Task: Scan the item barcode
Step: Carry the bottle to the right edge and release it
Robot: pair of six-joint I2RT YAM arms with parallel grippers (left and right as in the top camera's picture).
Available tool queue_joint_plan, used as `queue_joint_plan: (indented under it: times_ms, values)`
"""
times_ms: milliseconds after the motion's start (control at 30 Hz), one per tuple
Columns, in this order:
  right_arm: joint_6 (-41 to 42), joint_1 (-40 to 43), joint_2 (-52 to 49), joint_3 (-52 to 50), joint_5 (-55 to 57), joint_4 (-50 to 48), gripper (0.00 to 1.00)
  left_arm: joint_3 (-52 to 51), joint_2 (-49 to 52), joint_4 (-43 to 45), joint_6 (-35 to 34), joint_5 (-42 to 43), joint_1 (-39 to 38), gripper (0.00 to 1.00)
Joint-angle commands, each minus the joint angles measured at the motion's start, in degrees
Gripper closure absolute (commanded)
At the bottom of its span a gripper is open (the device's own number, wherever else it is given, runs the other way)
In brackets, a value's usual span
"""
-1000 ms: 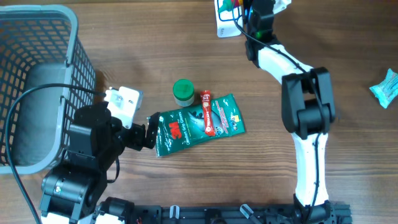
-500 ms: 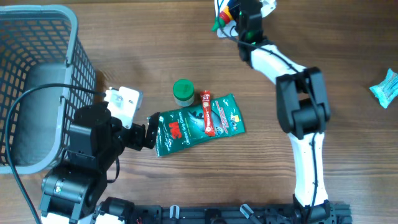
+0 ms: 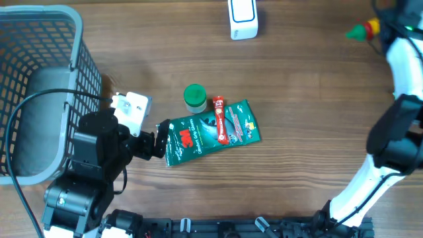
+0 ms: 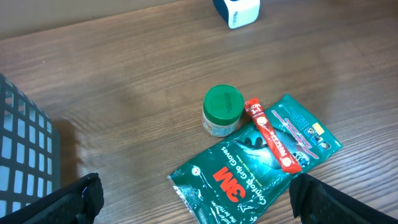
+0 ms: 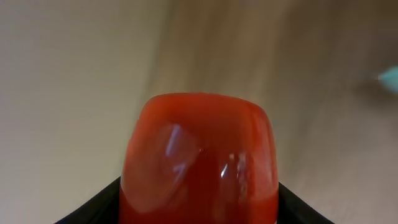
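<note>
Red, glossy plastic fills the right wrist view: a rounded red plastic item [image 5: 199, 155], with green and yellow parts showing from overhead, is clamped between the dark fingers of the right tool [image 5: 196, 205]. Seen from overhead, that tool holds it above the far right end of the wooden counter [image 3: 297, 92]. This is well apart from the white box-shaped scanner [image 3: 242, 18] standing at the counter's far edge.

No barcode can be made out on the item, and it is nowhere near the scanner's face. Whether this piece has had its scan cannot be told. My judgement is that it is either on its way to the scanner or being carried off from it.

Three others look undone. A small jar with a green lid [image 3: 194, 97], a red stick sachet [image 3: 220, 120] and a green 3M foil pouch [image 3: 208, 135] lie together mid-counter. The sachet rests across the pouch, and the jar sits just beside both. The left tool [image 3: 157, 142] stands wide open with nothing in it, close to the pouch's left end. What lies inside the grey mesh basket [image 3: 39, 39] at the left I cannot make out.

So at most two items of five have been dealt with, counting the light-blue packet at the far right. The other three look to be waiting to be lifted and shown to the scanner.
</note>
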State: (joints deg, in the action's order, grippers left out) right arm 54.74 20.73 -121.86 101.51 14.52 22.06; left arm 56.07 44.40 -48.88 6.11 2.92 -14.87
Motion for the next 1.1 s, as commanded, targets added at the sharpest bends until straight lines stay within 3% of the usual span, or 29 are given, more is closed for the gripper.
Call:
queue_joint_plan:
  times_ms: [0, 233, 333, 400, 500, 733, 900, 1067]
  values:
    - [-7.87, 4.55, -3.02, -2.34, 0.22, -0.33, 0.73, -0.07, -0.11, 0.13, -0.39, 0.48, 0.26, 0.00]
    - [-19.26, 9.40, -9.16, -2.97, -2.54, -1.62, 0.61, -0.07, -0.11, 0.13, -0.39, 0.48, 0.26, 0.00]
    - [-20.24, 10.38, -10.56, -2.97, -2.82, -1.44, 0.59, -0.07, -0.11, 0.13, -0.39, 0.48, 0.26, 0.00]
    - [-20.26, 10.54, -10.47, -2.95, -2.80, -1.64, 0.47, -0.07, -0.11, 0.13, -0.39, 0.48, 0.26, 0.00]
    - [-21.86, 10.86, -9.73, -2.95, -2.80, -1.03, 0.01, -0.07, -0.11, 0.13, -0.39, 0.48, 0.26, 0.00]
    - [-23.26, 11.47, 1.64, -2.84, -3.56, 1.70, 0.00, -0.07, -0.11, 0.13, -0.39, 0.48, 0.26, 0.00]
    - [-22.95, 10.12, 14.16, -2.84, -18.01, 7.30, 0.00, -0.07, -0.11, 0.13, -0.39, 0.48, 0.26, 0.00]
    - [-14.99, 7.02, 18.49, -2.86, -31.43, 21.97, 0.00, -0.07, -0.11, 0.13, -0.39, 0.48, 0.26, 0.00]
